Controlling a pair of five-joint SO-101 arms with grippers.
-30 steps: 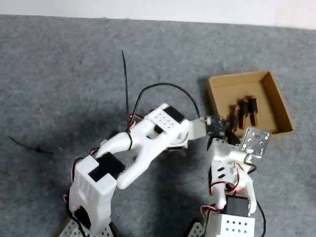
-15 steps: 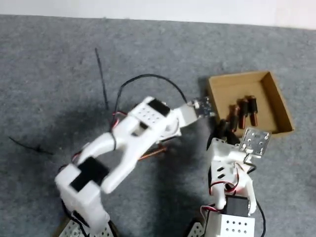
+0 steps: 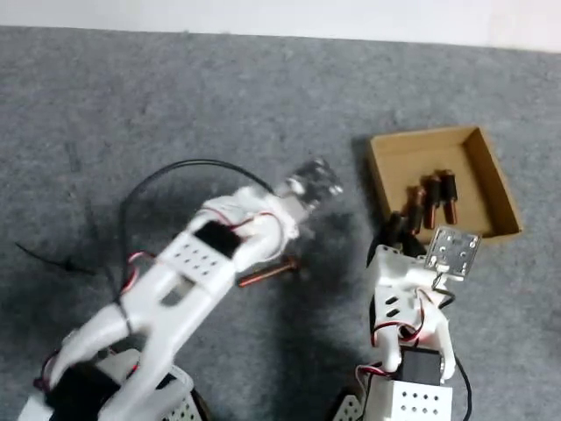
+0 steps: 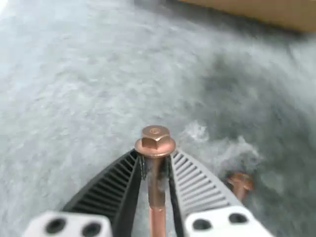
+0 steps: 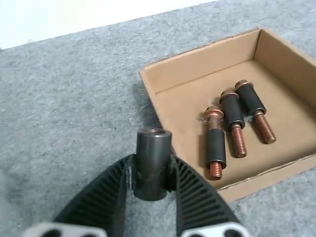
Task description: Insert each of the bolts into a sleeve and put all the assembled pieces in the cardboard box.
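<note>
Left tool (image 4: 155, 159): closed tight on a bolt (image 4: 155, 141), head outward. We note it has swung away from the right tool, back toward the middle of the worktop (image 3: 131, 105).

Right tool (image 5: 152, 170): clamped on an empty sleeve (image 5: 152, 143), beside the cardboard box (image 5: 197, 66) near the right edge.

Three assembled pieces (image 5: 231, 111) lie inside; a loose bolt (image 3: 267, 272) lies mid-worktop. We judge this pair not yet joined.

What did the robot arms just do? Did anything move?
The left gripper, shut on a bolt, swung back away from the right gripper and the cardboard box. The right gripper kept holding its sleeve, and the three assembled pieces stayed in the box.
</note>
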